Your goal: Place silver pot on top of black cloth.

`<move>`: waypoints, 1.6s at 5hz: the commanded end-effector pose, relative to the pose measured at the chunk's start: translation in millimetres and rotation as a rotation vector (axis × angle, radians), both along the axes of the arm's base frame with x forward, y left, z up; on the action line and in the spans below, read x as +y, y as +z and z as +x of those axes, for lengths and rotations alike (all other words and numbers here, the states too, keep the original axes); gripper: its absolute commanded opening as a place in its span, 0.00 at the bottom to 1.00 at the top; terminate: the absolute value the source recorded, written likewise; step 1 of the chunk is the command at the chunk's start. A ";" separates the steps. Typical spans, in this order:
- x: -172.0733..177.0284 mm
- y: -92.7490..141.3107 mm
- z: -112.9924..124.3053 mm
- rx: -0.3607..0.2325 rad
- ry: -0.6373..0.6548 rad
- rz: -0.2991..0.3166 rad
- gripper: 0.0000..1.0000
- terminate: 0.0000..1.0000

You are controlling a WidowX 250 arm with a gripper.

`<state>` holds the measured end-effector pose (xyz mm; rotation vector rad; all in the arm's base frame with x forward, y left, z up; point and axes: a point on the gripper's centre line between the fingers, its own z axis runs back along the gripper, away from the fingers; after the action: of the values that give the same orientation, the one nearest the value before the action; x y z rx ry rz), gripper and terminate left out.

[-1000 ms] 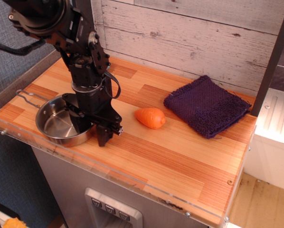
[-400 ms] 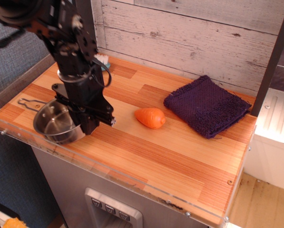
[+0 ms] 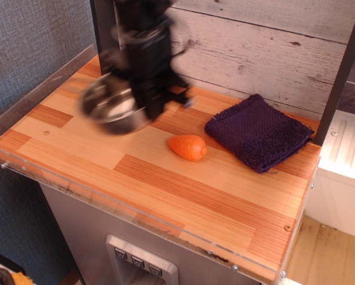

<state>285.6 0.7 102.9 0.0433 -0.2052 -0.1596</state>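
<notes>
Hand (image 3: 151, 107) is closed on the right rim of the silver pot (image 3: 109, 110) and carries it clear of the wooden worktop (image 3: 165, 190); both are smeared with motion blur, so exact finger spacing is unreadable, but the pot hangs from the hand with nothing else under it. Pot sits at about 10 o'clock in the frame, bowl opening up and tipped slightly toward the camera. Gripping at the rim rather than at the wire handle probably keeps the load close to the hand and leaves the flat base free to land; handle not discernible here. Black cloth (image 3: 259, 132) lies flat at about 2 o'clock, near the plank wall (image 3: 254, 47), nothing on it, well apart from the pot. Orange toy carrot (image 3: 188, 147) rests on the worktop between pot and cloth, slightly nearer the camera than a straight line between them. Judgement: transport phase, placement not yet done. The carry height looks enough to pass over the carrot; risk is the tilted pot slipping in a rim pinch.
</notes>
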 end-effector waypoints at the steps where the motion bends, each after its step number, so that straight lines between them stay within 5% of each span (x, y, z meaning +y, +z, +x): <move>1: -63.2 20.5 54.6 -0.089 -0.129 0.011 0.00 0.00; 4: -108.4 -14.8 74.6 0.009 -0.092 -0.066 0.00 0.00; 7: -134.8 -30.6 81.6 0.035 -0.141 -0.093 0.00 0.00; 8: -137.1 -38.8 83.6 0.063 -0.152 -0.086 1.00 0.00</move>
<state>368.3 -130.4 43.6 -0.0556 -0.0984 -0.2963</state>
